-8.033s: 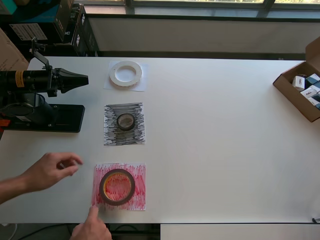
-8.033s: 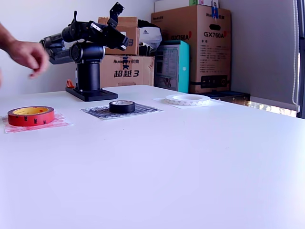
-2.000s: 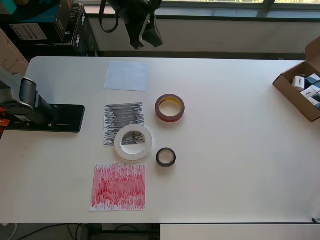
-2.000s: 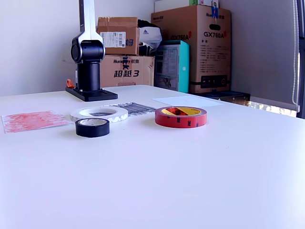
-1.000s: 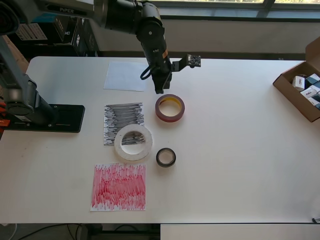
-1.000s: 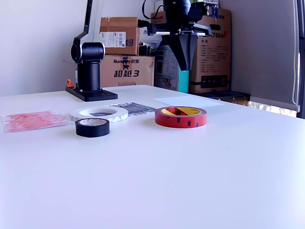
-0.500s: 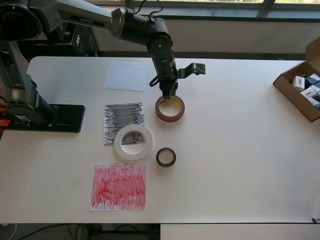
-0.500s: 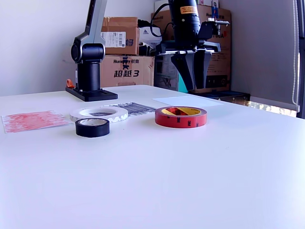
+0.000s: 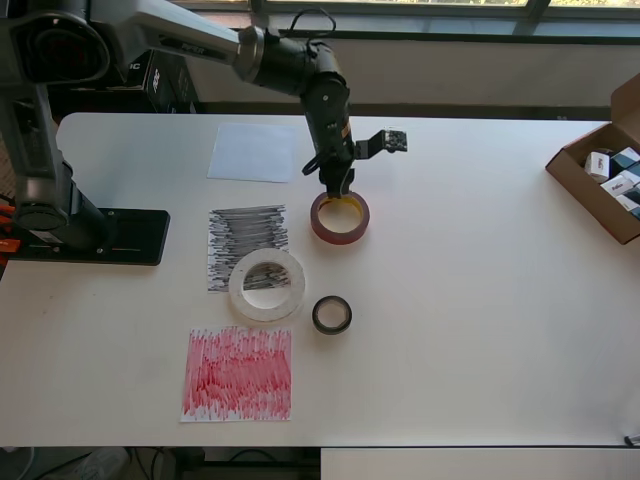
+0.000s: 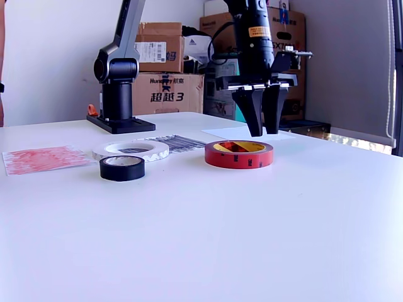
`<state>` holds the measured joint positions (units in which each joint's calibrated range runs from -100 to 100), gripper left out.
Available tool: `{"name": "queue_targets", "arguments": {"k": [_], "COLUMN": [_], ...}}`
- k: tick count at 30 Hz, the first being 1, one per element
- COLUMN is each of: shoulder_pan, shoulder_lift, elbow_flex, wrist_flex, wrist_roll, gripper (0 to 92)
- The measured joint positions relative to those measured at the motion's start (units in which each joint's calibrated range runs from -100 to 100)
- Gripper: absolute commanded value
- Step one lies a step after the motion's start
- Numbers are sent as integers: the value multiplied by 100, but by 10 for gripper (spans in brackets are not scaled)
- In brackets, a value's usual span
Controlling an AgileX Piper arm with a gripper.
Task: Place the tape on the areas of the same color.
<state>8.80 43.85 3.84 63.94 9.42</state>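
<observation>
The table [image 9: 480, 300] carries three paper patches in a column at the overhead view's left: the white patch [image 9: 252, 152] far, the black patch [image 9: 230, 235] in the middle, the red patch [image 9: 238, 373] near. None has its own roll yet. The white roll [image 9: 267, 285] lies partly on the near right corner of the black patch. The red roll [image 9: 340, 216] lies on bare table to the right of the black patch, and the small black roll [image 9: 332, 315] on bare table just right of the white roll.

The gripper [image 10: 264, 126] hangs just above the far rim of the red roll, its fingers a little apart and holding nothing.

I judge the step in hand is reaching for the red roll. The next move should lower the fingers astride the rim, close, then carry the roll to the red patch.
</observation>
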Motion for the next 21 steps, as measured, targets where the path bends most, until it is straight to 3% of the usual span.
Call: {"name": "queue_targets", "arguments": {"k": [21], "shoulder_pan": [0], "shoulder_lift": [190], "elbow_flex": [0], "wrist_flex": [-204], "wrist_roll": [70], "gripper": [434]}}
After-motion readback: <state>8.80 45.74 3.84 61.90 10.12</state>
